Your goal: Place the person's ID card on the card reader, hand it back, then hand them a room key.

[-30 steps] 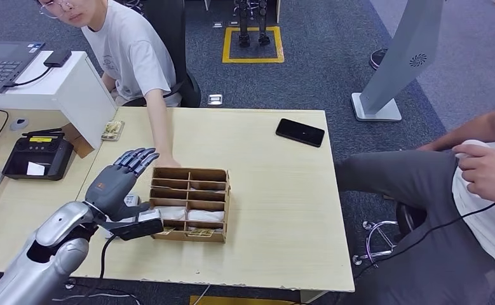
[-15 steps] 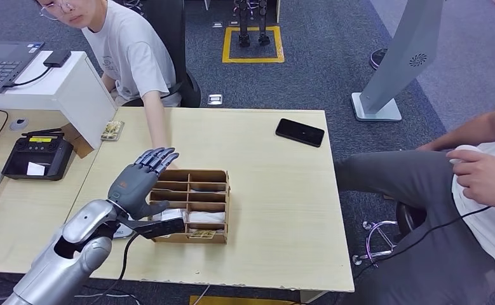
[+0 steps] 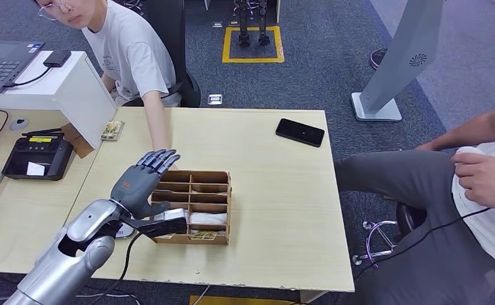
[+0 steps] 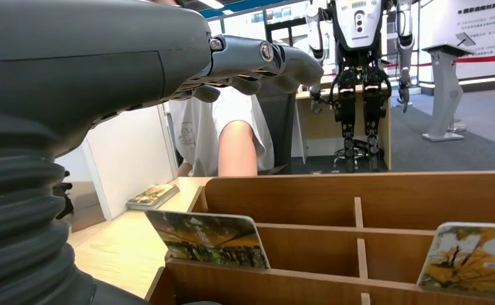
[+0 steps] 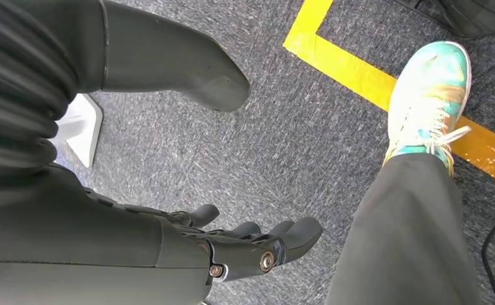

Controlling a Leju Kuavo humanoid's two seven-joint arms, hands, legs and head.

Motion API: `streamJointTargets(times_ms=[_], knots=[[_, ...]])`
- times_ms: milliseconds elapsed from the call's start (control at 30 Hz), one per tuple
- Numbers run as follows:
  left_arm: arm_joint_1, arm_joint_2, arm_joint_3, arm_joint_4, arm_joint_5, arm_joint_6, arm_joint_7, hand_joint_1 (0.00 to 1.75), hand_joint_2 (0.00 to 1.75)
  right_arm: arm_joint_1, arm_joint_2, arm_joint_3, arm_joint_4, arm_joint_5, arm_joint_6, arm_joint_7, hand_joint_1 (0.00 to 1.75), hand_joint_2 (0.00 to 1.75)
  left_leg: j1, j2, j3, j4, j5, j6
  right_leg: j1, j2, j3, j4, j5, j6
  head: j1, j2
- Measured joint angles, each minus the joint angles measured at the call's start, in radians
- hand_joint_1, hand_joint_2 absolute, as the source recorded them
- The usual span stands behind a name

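Observation:
My left hand [image 3: 141, 182] hovers with its fingers spread and holds nothing, over the left edge of a wooden compartment box [image 3: 221, 206]. Picture-printed room key cards [image 3: 201, 235] stand in the box's front row. From the left wrist view, the hand [image 4: 168, 63] reaches over the box [image 4: 333, 197], where two cards [image 4: 210, 238] [image 4: 470, 257] stand upright. A person's forearm [image 3: 159, 130] stretches down to the table just behind my hand; that person's hand is hidden. My right hand [image 5: 251, 248] hangs over the carpet, holding nothing.
A black terminal [image 3: 38, 157] sits on the side desk at left, with a small card stack [image 3: 112, 130] by the white partition [image 3: 73, 95]. A black phone [image 3: 300, 132] lies at the table's far right. A second person [image 3: 480, 171] sits at the right.
My left hand moved right from beside the box to over its left edge, then nearly stopped. The person's arm stayed put.

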Motion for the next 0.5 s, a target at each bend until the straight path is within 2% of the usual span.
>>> streamJointTargets(times_ms=[133, 167, 267, 300, 500], knots=[[-0.002, 0.003, -0.003, 0.011, 0.003, 0.005, 0.001, 0.0, 1.75, 0.0, 0.0, 0.0, 0.0, 0.0, -0.001, 0.0, 0.0, 1.75, 0.0, 0.0, 0.0, 0.0, 0.0, 0.0, 0.0, 0.0, 0.0, 0.0, 0.0, 0.0, 0.0, 0.0], [-0.002, 0.004, -0.003, 0.012, 0.004, 0.006, 0.001, 0.3, 1.75, 0.0, 0.0, 0.0, 0.0, 0.0, -0.001, -0.001, 0.0, 1.75, 0.0, 0.0, 0.0, 0.0, 0.0, 0.0, 0.0, 0.0, 0.0, 0.0, 0.0, 0.0, 0.0, 0.0], [-0.002, 0.006, -0.004, 0.015, 0.006, 0.009, 0.002, 1.61, 1.75, 0.0, 0.0, 0.001, 0.0, 0.0, -0.003, -0.003, 0.0, 1.75, 0.0, 0.0, 0.0, 0.0, 0.0, 0.0, 0.0, 0.0, 0.0, 0.0, 0.0, 0.0, 0.0, 0.0], [-0.002, 0.008, -0.004, 0.015, 0.006, 0.009, 0.002, 1.75, 1.75, 0.0, 0.0, 0.002, 0.0, 0.0, -0.003, -0.004, 0.0, 1.75, 0.0, 0.0, 0.0, 0.0, 0.0, 0.0, 0.0, 0.0, 0.0, 0.0, 0.0, 0.0, 0.0, 0.0], [-0.003, 0.026, -0.004, 0.016, 0.009, 0.009, -0.002, 1.75, 1.75, 0.0, 0.0, 0.014, 0.0, 0.0, -0.005, -0.01, 0.0, 1.75, 0.0, 0.0, 0.0, 0.0, 0.0, 0.0, 0.0, 0.0, 0.0, 0.0, 0.0, 0.0, 0.0, 0.0]])
